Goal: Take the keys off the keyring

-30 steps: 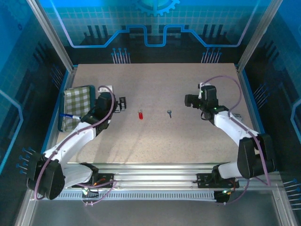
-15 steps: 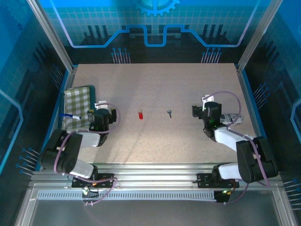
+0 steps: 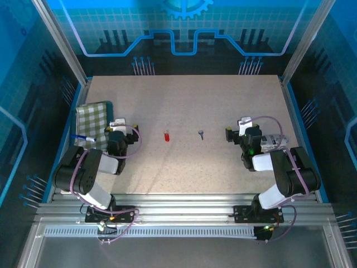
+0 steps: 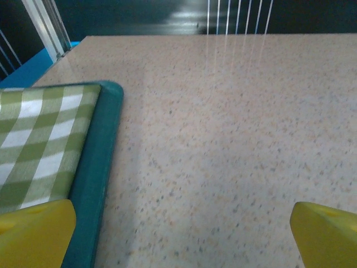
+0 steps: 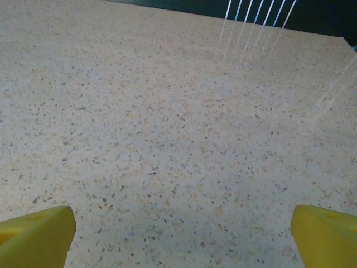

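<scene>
1. Looking down from the top external view: the speckled bench [image 3: 184, 100] carries one tiny grey key [image 3: 201, 133] near its middle. The key lies flat, apart from a small red object [image 3: 166, 135] to its left. Both lie between the two arms and touch neither.
2. Same view, left side: the left tool [image 3: 119, 128] sits low over the bench on a folded arm, just beside a green checked cloth [image 3: 92, 120]. A blue pen-like item [image 3: 83, 138] rests across the cloth's left edge. The jaw gap is too small to judge from here.
3. Same view, right side: the right tool [image 3: 240, 129] sits on a folded arm, right of the key and well apart from it.
4. Left wrist view: two yellow fingertips [image 4: 34, 234] stand at opposite lower corners, wide apart, with bare bench between them. The checked cloth lies in a teal tray [image 4: 97, 167] at left.
5. Right wrist view: yellow fingertips [image 5: 36, 234] again stand wide apart, with nothing but speckled bench between them.
</scene>
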